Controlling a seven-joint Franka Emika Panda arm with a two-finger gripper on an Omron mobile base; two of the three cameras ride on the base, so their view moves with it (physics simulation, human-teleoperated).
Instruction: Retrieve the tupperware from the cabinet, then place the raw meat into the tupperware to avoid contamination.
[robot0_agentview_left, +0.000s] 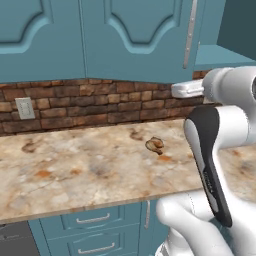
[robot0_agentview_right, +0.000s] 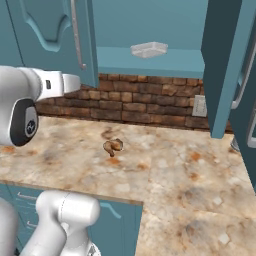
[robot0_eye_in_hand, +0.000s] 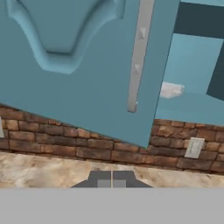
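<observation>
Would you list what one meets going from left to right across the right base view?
Robot arm → silver door handle → raw meat → tupperware → wall outlet → open cabinet door.

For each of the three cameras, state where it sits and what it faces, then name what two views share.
Left base view: behind the arm, on its left, facing the counter, brick wall and cabinet; white arm at lower right.
Right base view: behind, on the right, facing the open cabinet shelf with the tupperware; arm at lower left.
Hand view: on the hand, facing the cabinet door handle; dark fingertips at bottom.
Shared: both base views show the raw meat on the counter.
</observation>
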